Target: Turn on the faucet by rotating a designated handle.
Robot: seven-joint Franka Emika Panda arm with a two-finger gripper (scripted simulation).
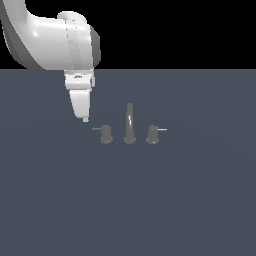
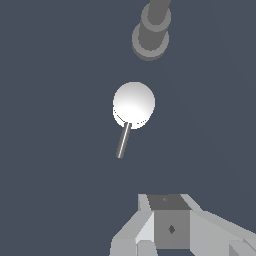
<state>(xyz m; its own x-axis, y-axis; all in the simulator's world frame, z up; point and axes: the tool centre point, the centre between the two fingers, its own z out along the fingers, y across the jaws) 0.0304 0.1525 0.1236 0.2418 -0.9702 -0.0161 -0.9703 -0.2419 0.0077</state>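
Two short grey knobs flanked the tall arched dull-grey faucet spout (image 1: 129,125) on the exterior view, and I saw my white gripper (image 1: 85,119) hanging just beside the dull-pinned stubby handle (image 1: 105,134) at that view's left. On the wrist view the handle (image 2: 133,105) sat near the fingers (image 2: 134,239); I couldn't tell whether they were parted or closed.

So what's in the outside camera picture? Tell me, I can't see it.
A white robot arm hangs over a flat dark grey floor, its gripper just above a small grey faucet. The handle nearest the gripper sits at the exterior view's left of the tall spout; a twin knob sits opposite.
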